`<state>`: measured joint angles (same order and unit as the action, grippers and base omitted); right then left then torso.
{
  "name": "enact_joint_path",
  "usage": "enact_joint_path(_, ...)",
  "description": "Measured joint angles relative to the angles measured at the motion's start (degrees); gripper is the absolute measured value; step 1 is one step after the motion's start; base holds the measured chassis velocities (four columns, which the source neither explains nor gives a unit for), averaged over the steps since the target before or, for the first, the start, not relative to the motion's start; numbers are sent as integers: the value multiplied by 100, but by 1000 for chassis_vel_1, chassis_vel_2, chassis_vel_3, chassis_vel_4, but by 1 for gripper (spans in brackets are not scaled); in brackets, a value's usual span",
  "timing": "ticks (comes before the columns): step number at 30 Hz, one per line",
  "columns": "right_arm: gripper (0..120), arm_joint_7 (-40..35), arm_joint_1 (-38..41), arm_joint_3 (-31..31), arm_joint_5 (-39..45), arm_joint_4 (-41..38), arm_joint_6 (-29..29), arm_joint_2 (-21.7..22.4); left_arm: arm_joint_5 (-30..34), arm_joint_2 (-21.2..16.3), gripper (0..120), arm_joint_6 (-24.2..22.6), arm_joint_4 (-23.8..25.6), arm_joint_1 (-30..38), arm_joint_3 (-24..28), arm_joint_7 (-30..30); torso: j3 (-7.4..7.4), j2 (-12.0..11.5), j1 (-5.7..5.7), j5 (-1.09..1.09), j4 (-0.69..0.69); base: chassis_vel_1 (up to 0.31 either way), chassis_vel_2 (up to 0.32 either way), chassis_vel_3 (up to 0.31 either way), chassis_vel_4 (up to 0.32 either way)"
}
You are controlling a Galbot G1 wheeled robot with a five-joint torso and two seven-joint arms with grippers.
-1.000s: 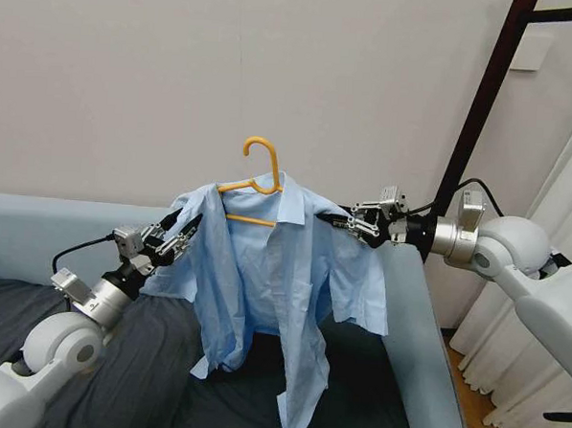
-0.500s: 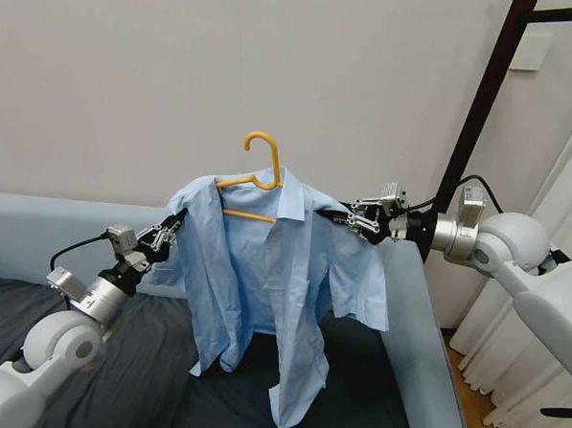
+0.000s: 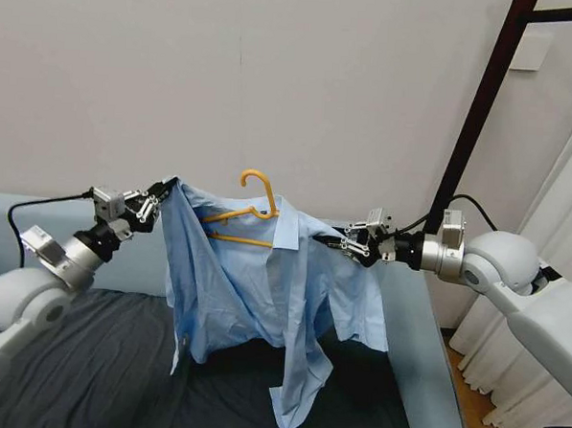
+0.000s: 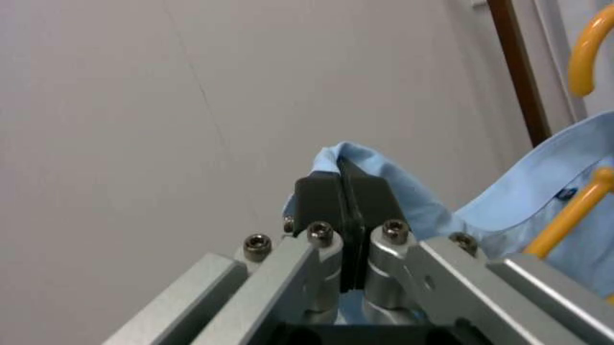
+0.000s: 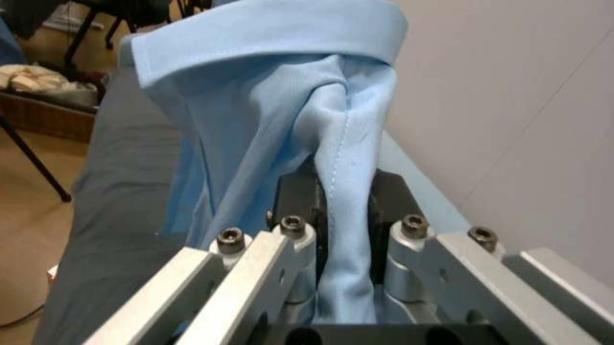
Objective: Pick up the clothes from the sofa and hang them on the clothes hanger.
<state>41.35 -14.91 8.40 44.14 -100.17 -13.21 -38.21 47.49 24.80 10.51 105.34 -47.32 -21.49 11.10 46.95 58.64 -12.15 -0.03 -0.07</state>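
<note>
The left claw [image 3: 160, 189] pinched one shoulder of the light-blue cotton shirt [image 3: 258, 289] draped over a yellow plastic hanger [image 3: 266, 188]. The right claw [image 3: 333, 241] pinched the other.

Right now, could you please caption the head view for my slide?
Left gripper and right gripper stretch a blue shirt on a yellow hanger above the sofa.

Smooth cloth shirt [image 3: 263, 289], glossy hanger [image 4: 583, 54], probably plastic, brushed-metal left pincer [image 4: 341, 198]

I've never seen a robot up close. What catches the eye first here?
A light blue shirt stretched in mid-air above the dark sofa, a yellow hanger poking from its collar. The left gripper and the right gripper each hold one shoulder, fingers shut on the cloth.
</note>
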Motion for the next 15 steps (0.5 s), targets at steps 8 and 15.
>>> enact_joint_path(8,7,-299,-80,101,779,-176,-36,-67,-924,-145,0,-85,188,-166,164,296,0,0,0,-2,1,0,0,0,0)
enact_joint_path(15,7,-516,-82,170,873,-249,-66,-47,-1152,-40,0,211,564,-418,121,689,0,0,0,1,-2,0,0,0,0)
